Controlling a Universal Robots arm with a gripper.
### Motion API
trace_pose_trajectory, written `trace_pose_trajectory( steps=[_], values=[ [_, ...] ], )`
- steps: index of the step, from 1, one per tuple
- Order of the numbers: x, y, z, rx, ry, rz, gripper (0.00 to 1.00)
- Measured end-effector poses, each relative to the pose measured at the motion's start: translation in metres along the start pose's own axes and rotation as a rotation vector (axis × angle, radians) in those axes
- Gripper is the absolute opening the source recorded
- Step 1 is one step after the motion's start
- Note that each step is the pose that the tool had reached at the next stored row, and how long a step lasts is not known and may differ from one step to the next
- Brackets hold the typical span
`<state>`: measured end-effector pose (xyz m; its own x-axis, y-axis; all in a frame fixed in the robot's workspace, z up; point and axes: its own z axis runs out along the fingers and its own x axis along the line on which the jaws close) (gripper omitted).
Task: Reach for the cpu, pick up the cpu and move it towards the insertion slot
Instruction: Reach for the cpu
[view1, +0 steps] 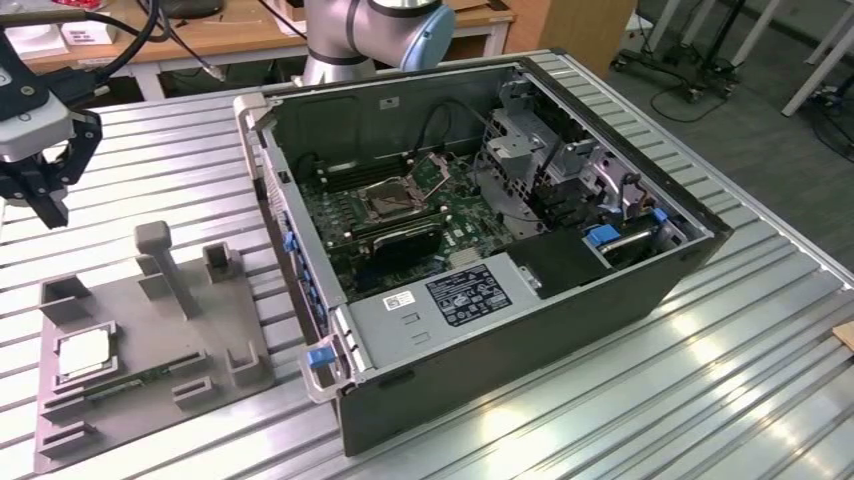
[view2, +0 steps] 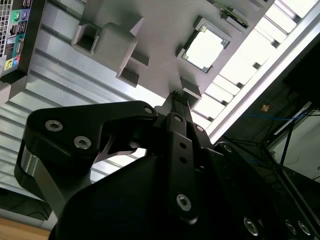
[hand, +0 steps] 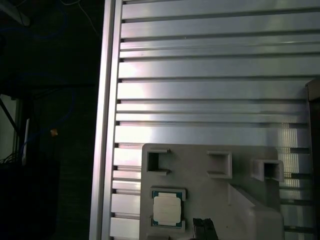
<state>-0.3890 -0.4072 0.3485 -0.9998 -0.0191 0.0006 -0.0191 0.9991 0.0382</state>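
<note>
Grey fixture plate is seen nearest, at the exterior view's left, laid flat on the slatted aluminium table. The cpu is seated in a square pocket of that plate, pale metal top up, untouched. It is also picked up in both wrist views. A green memory stick is parked just beside it on the same plate.

The gripper is held in the air over the table beyond the plate, well apart from the cpu. Its fingers are seen pressed together with nothing between them in both wrist views.

Further to the exterior view's right, the opened PC case is laid on its side. The insertion slot is exposed on the green board inside, with its metal frame lifted.
</note>
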Motion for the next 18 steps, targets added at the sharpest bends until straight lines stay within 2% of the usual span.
trace_pose_trajectory(
  steps=[13,18],
  values=[
    [0.0001,-0.0001,0.0032,0.0000,-0.0002,0.000,0.11],
    [0.0052,0.0000,0.0043,0.0000,0.0000,0.000,0.11]
  ],
)
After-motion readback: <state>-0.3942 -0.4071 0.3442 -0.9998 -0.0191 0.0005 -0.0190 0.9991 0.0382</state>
